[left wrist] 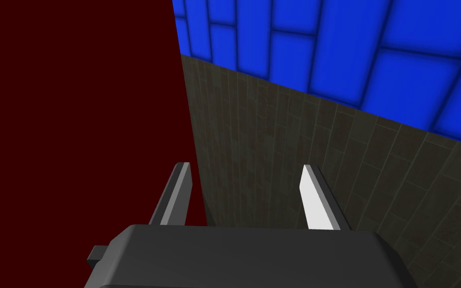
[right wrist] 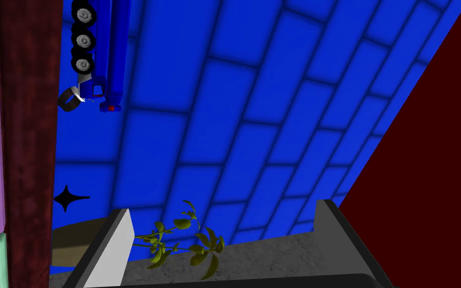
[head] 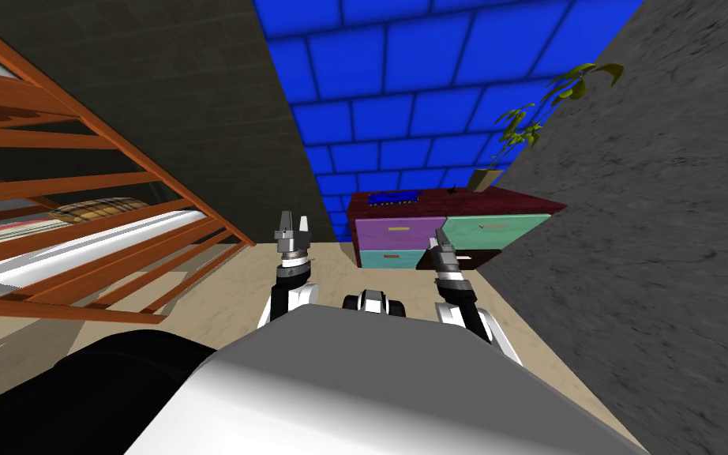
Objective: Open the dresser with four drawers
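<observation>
Dresser: the dark red dresser (head: 465, 207) stands ahead against the blue tiled wall. It has a purple drawer (head: 398, 231), a green drawer (head: 493, 229) and a teal drawer (head: 390, 257). A blue toy truck (head: 392, 197) and a potted plant (head: 528, 126) sit on top.
Right gripper (head: 437, 237): forearm reaching forward, hand raised before the line between the purple and green fronts. Its fingers are spread and empty, and its wrist camera looks past the dresser's top edge.
Left gripper (head: 293, 225): held forward, off the dresser's left side, fingers apart, holding nothing.
Step in hand: likely the approach, as no drawer is gripped.
Doing it well: aim the right hand lower, square to one drawer's handle. Pinch the handle firmly, then pull straight out without twisting.
</observation>
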Motion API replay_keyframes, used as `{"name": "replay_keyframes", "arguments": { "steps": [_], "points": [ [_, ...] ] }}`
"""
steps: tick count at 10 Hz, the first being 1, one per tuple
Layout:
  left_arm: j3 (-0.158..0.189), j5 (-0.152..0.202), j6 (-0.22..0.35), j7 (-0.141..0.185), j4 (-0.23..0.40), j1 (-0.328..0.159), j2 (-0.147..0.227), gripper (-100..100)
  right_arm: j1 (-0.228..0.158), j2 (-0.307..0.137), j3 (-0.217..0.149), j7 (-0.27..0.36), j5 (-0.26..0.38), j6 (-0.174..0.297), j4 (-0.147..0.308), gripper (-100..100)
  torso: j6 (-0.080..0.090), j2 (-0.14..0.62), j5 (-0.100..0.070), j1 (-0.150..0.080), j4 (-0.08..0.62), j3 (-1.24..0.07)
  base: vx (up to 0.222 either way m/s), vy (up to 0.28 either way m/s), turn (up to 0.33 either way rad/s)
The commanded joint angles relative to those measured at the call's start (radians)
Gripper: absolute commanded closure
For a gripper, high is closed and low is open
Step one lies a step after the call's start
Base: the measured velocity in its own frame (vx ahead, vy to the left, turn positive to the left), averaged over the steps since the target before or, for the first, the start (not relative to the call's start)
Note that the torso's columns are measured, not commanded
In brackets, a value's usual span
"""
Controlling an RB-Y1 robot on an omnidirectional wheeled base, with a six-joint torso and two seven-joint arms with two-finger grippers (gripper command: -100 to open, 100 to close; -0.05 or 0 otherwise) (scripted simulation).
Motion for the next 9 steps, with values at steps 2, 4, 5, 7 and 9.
{"name": "replay_keyframes", "arguments": {
  "steps": [2,4,5,7,9],
  "points": [
    [0.0,0.0,0.0,0.0,0.0,0.0,0.0,0,-0.002,-0.022,-0.012,0.032,0.104,0.051,0.029,-100,0.0,-0.001,0.0,0.0,0.0,0.0,0.019,0.02,0.045],
    [0.0,0.0,0.0,0.0,0.0,0.0,0.0,0,-0.004,-0.029,-0.019,0.048,0.163,0.077,0.045,-100,0.0,-0.001,0.0,0.0,0.0,-0.001,0.024,0.02,0.07],
    [0.0,0.0,0.0,0.0,0.0,0.0,0.0,0,-0.004,-0.029,-0.019,0.048,0.193,0.077,0.045,-100,0.0,-0.001,0.0,0.0,0.0,-0.001,0.024,0.018,0.041],
    [0.0,0.0,0.0,0.0,0.0,0.0,0.0,0,-0.006,-0.034,-0.027,0.065,0.255,0.105,0.061,-100,0.0,-0.001,0.0,0.001,0.0,0.0,0.025,0.023,0.065],
    [0.0,0.0,0.0,0.0,0.0,0.0,0.0,0,-0.008,-0.038,-0.036,0.083,0.315,0.135,0.079,-100,0.0,-0.001,0.0,0.001,0.0,0.0,0.024,0.026,0.069]
  ]
}}
